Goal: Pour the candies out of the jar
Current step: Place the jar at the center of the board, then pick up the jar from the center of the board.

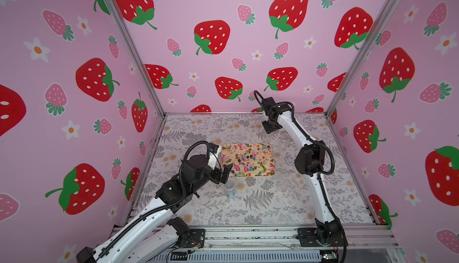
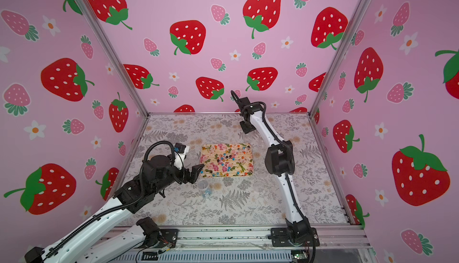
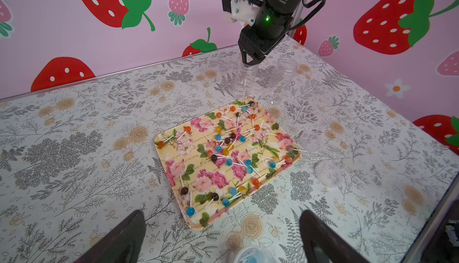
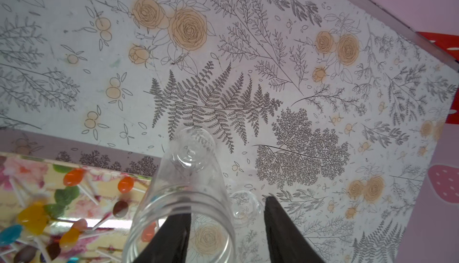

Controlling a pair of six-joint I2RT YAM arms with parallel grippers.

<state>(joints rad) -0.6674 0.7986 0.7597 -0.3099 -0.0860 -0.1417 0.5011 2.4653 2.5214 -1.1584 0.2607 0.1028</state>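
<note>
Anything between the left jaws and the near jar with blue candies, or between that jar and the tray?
Nothing visible. The jar stands by the open left gripper, with only bare table between it and the tray.

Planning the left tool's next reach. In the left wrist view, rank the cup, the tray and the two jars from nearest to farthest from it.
1. The cup: right at the left tool, at the table's near side.
2. The tray: just ahead, mid-table.
3. The jar by the right tool and the second jar: both past the tray's far edge, too close to call.
</note>
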